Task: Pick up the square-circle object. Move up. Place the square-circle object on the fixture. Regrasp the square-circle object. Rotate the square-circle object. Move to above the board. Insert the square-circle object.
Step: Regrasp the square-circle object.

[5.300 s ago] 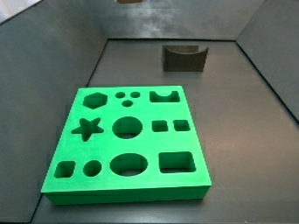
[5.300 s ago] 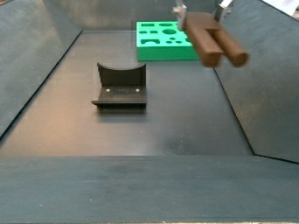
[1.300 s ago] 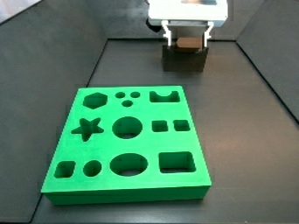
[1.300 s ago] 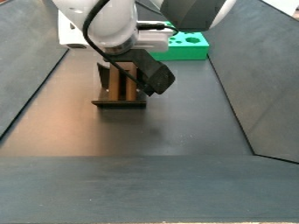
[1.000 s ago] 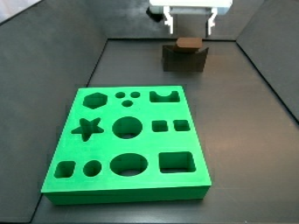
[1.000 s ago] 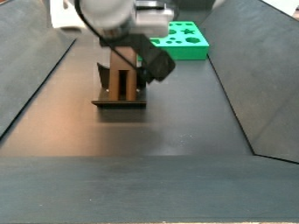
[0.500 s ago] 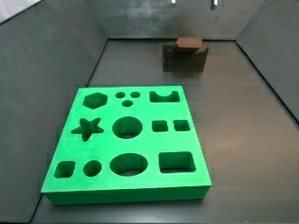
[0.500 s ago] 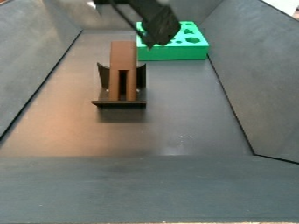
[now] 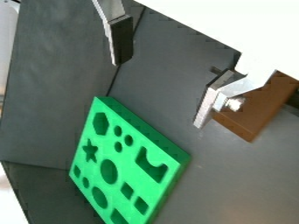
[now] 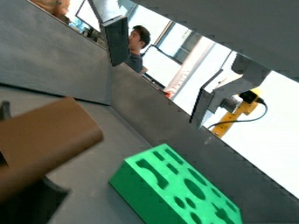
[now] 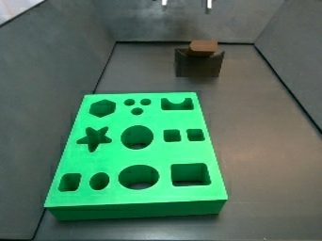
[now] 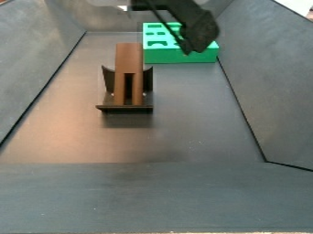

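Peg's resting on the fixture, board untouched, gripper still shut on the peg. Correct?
Not quite. The square-circle object does rest on the fixture, and the board is untouched, but the gripper is open and holds nothing: both wrist views show an empty gap between its fingers, raised clear of the peg.

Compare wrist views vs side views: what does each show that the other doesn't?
Only the wrist views show the claw open and empty up close. Only the side views show the square-circle object resting in the fixture, plus every hole in the board; there the claw shows only as tips at the frame's top edge. Both show peg and board, with the claw raised clear of both.
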Controlling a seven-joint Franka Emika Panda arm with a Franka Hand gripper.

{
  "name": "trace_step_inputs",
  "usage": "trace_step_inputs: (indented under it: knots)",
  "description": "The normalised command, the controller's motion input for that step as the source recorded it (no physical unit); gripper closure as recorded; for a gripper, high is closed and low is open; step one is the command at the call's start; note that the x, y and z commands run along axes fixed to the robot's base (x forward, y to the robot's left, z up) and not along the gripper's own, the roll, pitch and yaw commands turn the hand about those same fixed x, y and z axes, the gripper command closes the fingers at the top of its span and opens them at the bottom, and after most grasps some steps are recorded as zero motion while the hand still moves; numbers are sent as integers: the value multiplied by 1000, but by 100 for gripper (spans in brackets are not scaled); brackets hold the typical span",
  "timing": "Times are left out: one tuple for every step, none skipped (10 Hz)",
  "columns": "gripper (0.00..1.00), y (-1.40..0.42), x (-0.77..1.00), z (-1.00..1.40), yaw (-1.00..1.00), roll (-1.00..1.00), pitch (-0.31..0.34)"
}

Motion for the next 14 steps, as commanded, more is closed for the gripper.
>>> trace_step_inputs:
  knots:
    - [0, -6, -985, 7, 23, 18, -126]
    - [0, -6, -790, 7, 41, 37, -134]
    - [0, -12, -599, 8, 58, 54, -138]
    - [0, -12, -500, 8, 65, 59, -137]
    - [0, -402, -255, -1000, -1000, 818, -4]
    - [0, -408, -130, -1000, -1000, 818, -5]
    - [0, -335, 30, -920, -1000, 809, -31]
    - [0, -135, 26, -658, -1000, 787, -64]
    - [0, -81, 37, -471, -1000, 774, -88]
    - [0, -64, 42, -346, -1000, 768, -104]
    - [0, -22, 34, -59, -1000, 751, -144]
    - [0, -11, 25, -4, -1000, 745, -161]
    - [0, -10, 5, 12, -1000, 734, -193]
    - [0, -19, -4, -1, -1000, 723, -221]
